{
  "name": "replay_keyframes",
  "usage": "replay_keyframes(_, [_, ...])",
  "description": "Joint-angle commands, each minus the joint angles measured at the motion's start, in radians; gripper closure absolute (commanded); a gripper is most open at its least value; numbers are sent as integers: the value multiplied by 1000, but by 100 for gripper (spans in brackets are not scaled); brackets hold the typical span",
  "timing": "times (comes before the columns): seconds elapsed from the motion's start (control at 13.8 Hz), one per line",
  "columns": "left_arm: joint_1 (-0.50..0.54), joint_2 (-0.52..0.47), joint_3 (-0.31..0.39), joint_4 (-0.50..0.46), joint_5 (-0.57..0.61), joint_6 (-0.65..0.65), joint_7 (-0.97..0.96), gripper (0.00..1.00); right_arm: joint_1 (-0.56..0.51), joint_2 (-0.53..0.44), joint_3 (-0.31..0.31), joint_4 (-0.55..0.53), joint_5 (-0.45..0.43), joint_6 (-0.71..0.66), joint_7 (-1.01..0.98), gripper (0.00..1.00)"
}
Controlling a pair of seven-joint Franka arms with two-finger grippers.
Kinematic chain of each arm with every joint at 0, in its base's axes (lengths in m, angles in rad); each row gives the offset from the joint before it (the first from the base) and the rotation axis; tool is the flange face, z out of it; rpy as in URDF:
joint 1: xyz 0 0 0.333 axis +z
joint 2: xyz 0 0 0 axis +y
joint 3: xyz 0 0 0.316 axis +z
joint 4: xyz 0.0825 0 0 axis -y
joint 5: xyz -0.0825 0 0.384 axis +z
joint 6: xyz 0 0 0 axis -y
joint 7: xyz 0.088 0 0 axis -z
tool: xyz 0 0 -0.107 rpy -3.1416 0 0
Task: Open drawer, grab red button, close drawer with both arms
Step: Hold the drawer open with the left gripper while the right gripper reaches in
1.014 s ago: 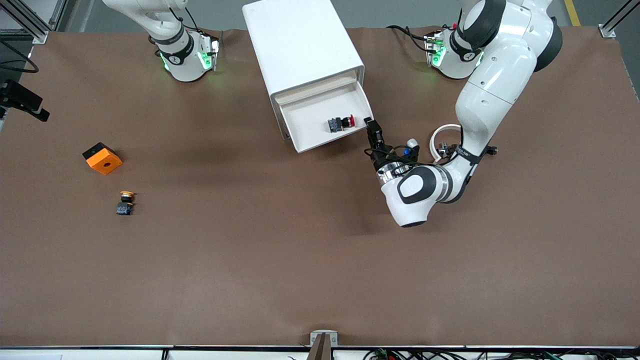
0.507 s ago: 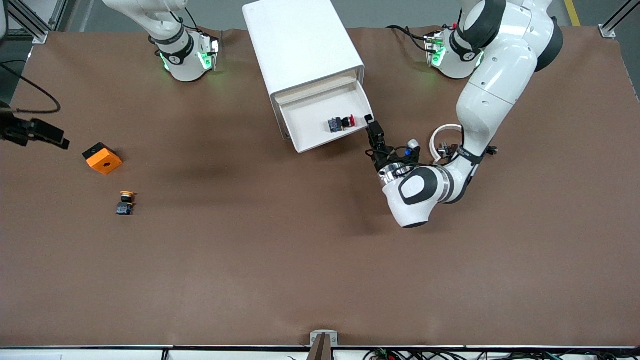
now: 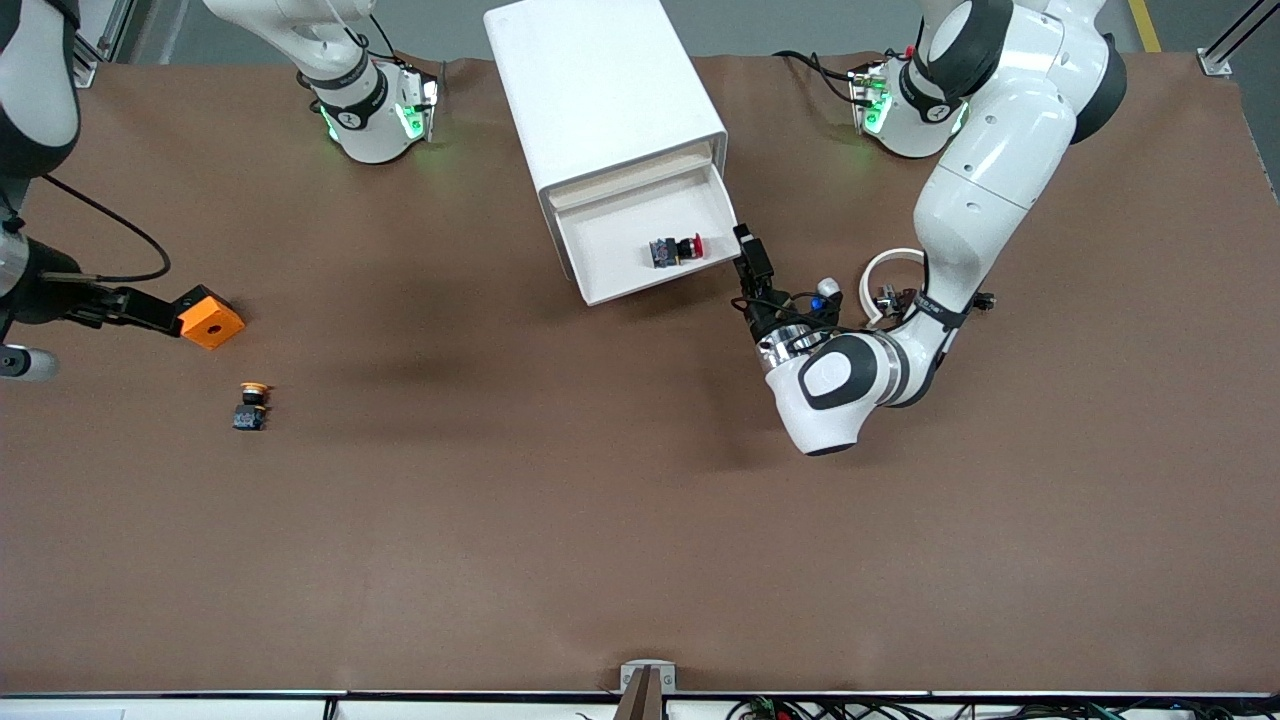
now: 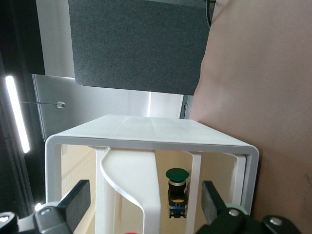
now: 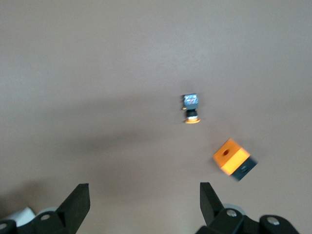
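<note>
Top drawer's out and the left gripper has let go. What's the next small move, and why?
Probably bring the open right gripper, now by the orange cube, over the pulled-out white tray drawer: the red-capped push button lies there ungrasped, and the open left gripper sits at the drawer's corner.

The button (image 3: 676, 249) lies in the drawer (image 3: 620, 285), pulled out of the cabinet (image 3: 600, 90).
</note>
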Motion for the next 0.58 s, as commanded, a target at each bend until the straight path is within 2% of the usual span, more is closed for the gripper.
replay_keyframes(0.0, [13,-9,2,2,-14,-28,-8,0,75,-4,0,13,27,-10,206,0])
replay_keyframes(0.14, [20,-14,-1,2,-14,-37,-4,0,161,1,-3,51,-40,-20,223,0])
replay_keyframes(0.22, [24,-15,-4,2,-12,-37,1,0,171,1,0,52,-30,-17,246,0])
replay_keyframes(0.29, [33,-17,-12,4,-10,-39,15,0,196,2,3,51,-1,-16,298,0])
replay_keyframes(0.43, [69,-18,-45,4,8,-45,67,0,242,16,2,52,132,-2,547,0])
replay_keyframes(0.51, [85,-20,-59,4,31,-53,100,0,251,18,5,52,150,18,618,0])
